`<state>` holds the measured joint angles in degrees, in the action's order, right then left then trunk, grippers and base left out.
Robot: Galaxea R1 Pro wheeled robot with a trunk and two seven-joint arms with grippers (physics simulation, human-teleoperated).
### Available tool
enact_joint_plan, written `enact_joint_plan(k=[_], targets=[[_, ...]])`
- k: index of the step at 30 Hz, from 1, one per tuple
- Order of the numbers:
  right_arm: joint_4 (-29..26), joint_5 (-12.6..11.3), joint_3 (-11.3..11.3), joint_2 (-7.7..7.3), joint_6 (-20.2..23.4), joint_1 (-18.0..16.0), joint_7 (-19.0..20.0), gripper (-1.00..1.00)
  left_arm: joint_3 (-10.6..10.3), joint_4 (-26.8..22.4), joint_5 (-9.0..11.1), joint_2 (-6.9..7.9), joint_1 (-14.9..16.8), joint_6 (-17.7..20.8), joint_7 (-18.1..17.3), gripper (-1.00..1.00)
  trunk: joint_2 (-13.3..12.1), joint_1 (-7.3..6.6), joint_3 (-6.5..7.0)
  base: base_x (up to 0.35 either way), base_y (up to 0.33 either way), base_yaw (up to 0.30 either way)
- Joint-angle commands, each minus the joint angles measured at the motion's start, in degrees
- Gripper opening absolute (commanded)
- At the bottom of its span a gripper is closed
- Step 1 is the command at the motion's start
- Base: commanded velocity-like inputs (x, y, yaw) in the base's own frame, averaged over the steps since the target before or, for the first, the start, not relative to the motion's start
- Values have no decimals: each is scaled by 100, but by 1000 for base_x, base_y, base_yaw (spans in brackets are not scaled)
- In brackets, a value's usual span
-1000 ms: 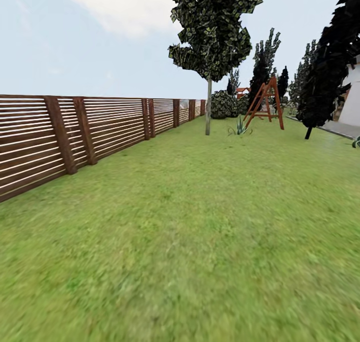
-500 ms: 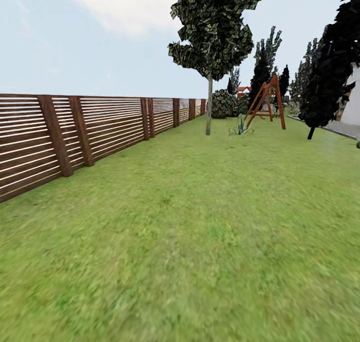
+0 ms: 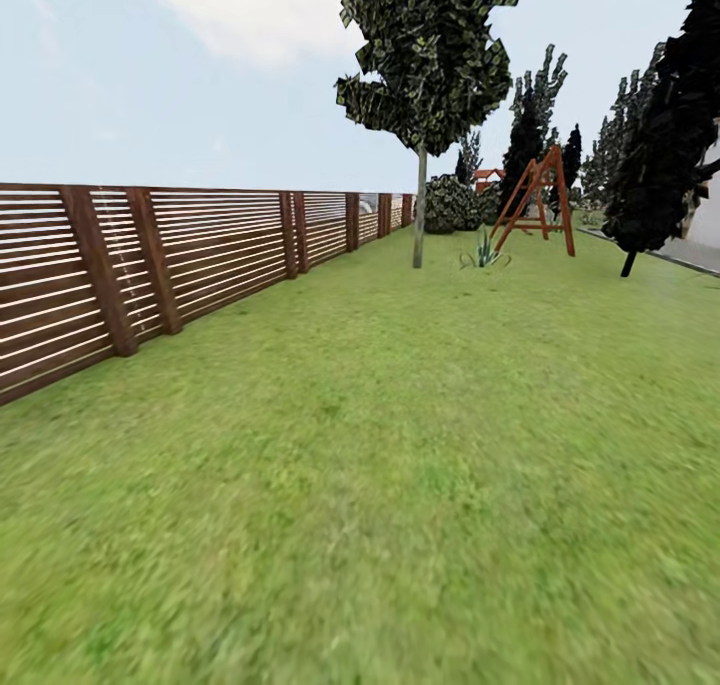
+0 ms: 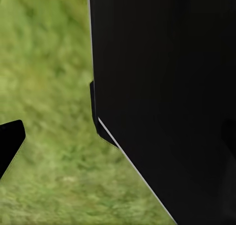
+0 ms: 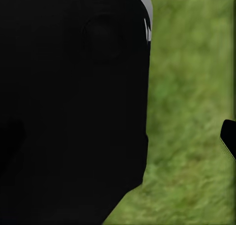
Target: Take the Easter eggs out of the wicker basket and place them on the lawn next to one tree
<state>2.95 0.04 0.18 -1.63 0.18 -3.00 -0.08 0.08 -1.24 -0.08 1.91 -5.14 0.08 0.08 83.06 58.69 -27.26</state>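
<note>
The lawn [image 3: 400,445] stretches ahead of me in the head view as mottled green grass. A tree [image 3: 420,210] with a straight pale trunk and a jagged dark green crown stands far ahead, near the fence. The eggs and the wicker basket are out of view. In the left wrist view one dark fingertip [image 4: 11,145] of my left gripper [image 4: 98,151] sits at the picture's edge over grass, beside a large black body of the robot. In the right wrist view my right gripper [image 5: 147,141] shows a fingertip [image 5: 229,139] likewise; nothing lies between the fingers.
A brown slatted fence [image 3: 200,250] runs along the left. Far ahead stand an orange-brown swing frame [image 3: 540,200], a round bush [image 3: 450,205] and a spiky plant [image 3: 485,255]. An all-black tree [image 3: 665,135] and grey paving [image 3: 700,255] lie at the right.
The whole head view has shifted: the camera has moved forward along the lawn, so the fence posts slide left and the trees sit slightly nearer.
</note>
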Motion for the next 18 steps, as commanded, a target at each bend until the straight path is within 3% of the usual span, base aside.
enact_joint_plan(k=[1, 18], targets=[[12, 2, 4, 1, 5, -7, -1, 100, 1, -11, -1, -2, -4, 1, 1, 100, 2, 3, -9, 333, 0, 0], [5, -32, -34, -4, -26, -7, -7, 100, 1, -17, -1, 3, -4, 1, 1, 100, 2, 3, -56, 333, 0, 0]])
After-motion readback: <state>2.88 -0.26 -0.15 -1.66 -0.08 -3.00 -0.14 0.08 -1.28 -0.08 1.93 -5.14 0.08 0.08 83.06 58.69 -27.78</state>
